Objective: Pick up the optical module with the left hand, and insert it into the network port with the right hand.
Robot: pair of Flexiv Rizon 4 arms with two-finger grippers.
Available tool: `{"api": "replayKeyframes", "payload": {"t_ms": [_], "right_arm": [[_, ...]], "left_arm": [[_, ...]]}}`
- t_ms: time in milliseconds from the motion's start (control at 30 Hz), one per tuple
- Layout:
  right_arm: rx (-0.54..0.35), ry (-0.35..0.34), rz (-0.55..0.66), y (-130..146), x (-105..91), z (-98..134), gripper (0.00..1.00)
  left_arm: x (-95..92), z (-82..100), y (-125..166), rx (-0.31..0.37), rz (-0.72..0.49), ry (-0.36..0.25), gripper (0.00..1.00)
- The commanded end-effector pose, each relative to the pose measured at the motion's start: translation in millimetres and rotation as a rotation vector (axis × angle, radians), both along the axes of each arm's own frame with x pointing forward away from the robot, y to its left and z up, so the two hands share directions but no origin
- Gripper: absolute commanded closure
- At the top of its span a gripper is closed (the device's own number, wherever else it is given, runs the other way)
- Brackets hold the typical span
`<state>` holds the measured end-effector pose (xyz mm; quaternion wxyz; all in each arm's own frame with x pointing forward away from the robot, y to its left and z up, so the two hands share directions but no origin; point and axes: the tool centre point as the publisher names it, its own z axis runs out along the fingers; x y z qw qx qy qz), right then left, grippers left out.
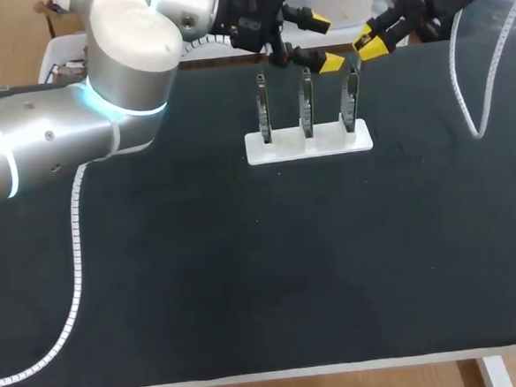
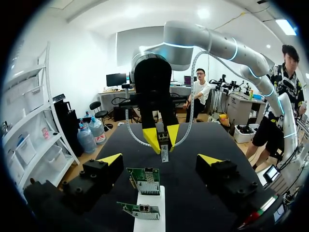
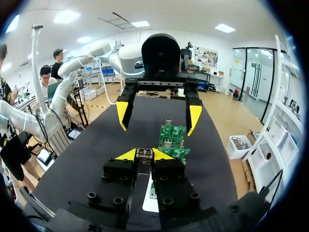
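- Our right end effector [image 3: 145, 155] pinches the optical module [image 2: 164, 150] narrowly, above the counter [image 1: 245, 265], just beyond the upright network cards [image 1: 306, 110].
- Our left end effector [image 2: 159, 158] gapes wide, holding nothing.
- We judge the module light, rigid and slick; grip its flat sides, nose free.

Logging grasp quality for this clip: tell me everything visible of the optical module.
The optical module is a small, slim, metallic-looking piece. The right hand clamps it between its two yellow fingertips, one end sticking out past them. It hangs clear of the black table, near the upright green cards in their white holder. Nothing else touches it; finer detail is too small to tell.
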<state>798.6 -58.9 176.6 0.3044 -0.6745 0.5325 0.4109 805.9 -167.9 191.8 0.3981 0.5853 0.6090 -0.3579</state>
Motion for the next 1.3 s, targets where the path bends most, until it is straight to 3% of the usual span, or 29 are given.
{"api": "replayKeyframes", "payload": {"t_ms": [33,1000,1300], "right_arm": [[0.003,0.005,0.001,-1,1.1,-2,1.0],[-0.014,0.027,0.003,1,8.8,-11,1.0],[-0.01,0.0,0.014,2,13.4,-2,1.0]], "left_arm": [[-0.1,-0.2,0,0.001,0.001,-0.001,0.0],[-0.1,-0.2,0,0.001,0.001,-0.001,0.0],[-0.1,-0.2,0,0.001,0.001,-0.001,0.0]]}}
